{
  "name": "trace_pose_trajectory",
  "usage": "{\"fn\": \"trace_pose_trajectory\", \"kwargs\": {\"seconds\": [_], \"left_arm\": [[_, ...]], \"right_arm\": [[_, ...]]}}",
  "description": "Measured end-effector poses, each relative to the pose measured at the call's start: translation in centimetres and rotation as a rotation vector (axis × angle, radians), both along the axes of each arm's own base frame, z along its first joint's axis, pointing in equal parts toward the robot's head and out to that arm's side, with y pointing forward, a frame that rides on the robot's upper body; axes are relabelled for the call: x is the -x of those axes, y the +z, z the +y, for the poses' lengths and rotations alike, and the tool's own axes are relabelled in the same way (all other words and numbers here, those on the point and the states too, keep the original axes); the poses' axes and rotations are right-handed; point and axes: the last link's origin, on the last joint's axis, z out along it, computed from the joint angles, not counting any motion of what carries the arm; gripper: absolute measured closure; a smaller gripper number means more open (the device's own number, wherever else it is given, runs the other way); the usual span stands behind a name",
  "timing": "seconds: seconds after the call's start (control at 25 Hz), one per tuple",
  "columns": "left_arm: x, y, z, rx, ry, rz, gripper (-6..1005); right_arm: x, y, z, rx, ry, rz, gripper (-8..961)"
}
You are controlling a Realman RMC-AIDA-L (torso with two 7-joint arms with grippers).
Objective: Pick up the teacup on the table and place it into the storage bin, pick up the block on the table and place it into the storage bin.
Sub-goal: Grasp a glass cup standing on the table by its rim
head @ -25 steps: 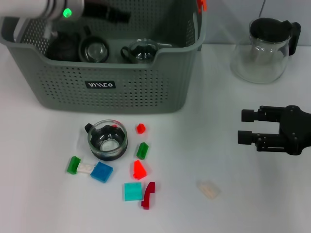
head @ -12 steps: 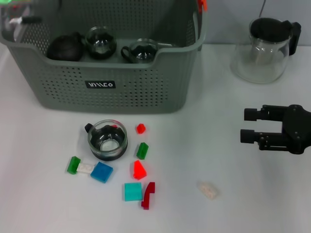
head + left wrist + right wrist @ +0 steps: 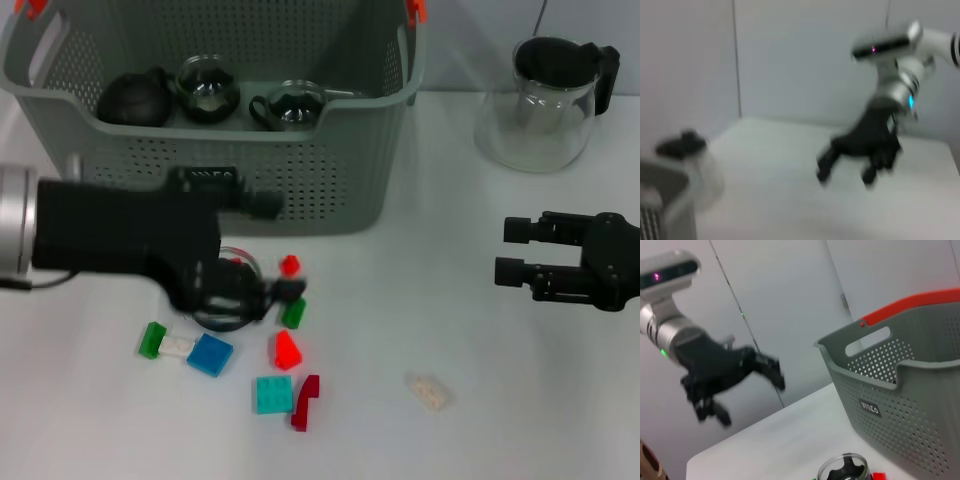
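A glass teacup with a dark base stands on the white table in front of the storage bin, mostly covered in the head view by my left gripper. That gripper hovers open above the cup; the right wrist view shows the left gripper well above the table, apart from the teacup. Loose blocks lie around the cup: small red, green, red, teal and blue. My right gripper rests open at the right, empty.
Two glass cups and a black pot sit inside the bin. A clear glass pitcher stands at the back right. A pale block lies alone toward the front right, a dark red one beside the teal.
My left arm has left the bin, where a glass cup now stands, and swung over the teacup on the table. The right gripper has barely shifted.
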Motion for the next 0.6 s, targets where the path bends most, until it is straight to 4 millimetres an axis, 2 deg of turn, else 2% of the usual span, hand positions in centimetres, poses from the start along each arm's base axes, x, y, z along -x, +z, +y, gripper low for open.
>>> {"fn": "trace_pose_trajectory", "kwargs": {"seconds": [0.24,0.6], "left_arm": [[1.9,-2.5,-0.2,0.090,0.025,0.217,153],[1.8,-5.7,2.3,0.065,0.092,0.448,160]], "right_arm": [[0.0,-0.2,0.0,0.000,-0.009,0.009,199],[-0.2,-0.2,0.0,-0.003,-0.019,0.007,199]]}}
